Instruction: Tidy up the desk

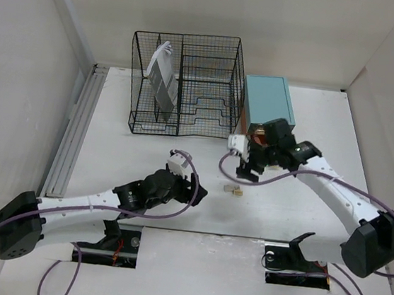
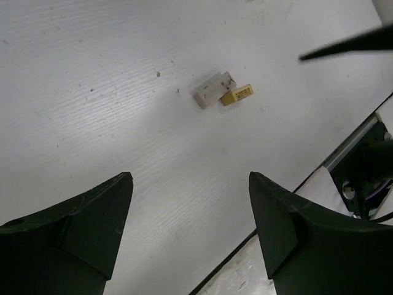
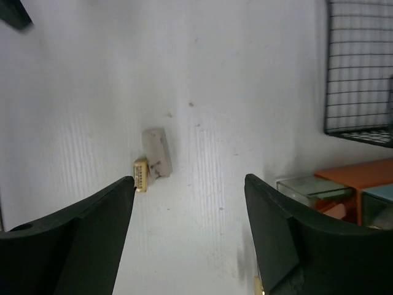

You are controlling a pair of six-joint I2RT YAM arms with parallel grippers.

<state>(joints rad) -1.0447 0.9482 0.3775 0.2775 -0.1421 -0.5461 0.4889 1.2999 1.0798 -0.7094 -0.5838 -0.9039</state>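
Observation:
The desk (image 1: 314, 118) is a large white tabletop. A small whitish block (image 1: 230, 189) and a smaller yellow block (image 1: 237, 192) lie touching near its middle; both show in the left wrist view (image 2: 209, 92) (image 2: 237, 94) and the right wrist view (image 3: 156, 150) (image 3: 141, 174). My left gripper (image 1: 193, 190) is open and empty, low over the desk just left of the blocks (image 2: 190, 184). My right gripper (image 1: 246, 173) is open and empty just behind the blocks (image 3: 189, 184).
A black wire-mesh organizer (image 1: 211, 85) stands at the back with a grey booklet (image 1: 162, 79) in its left section. A teal drawer box (image 1: 267, 102) stands to its right, with an orange part (image 3: 353, 175) and a clear piece (image 3: 307, 186) at its front.

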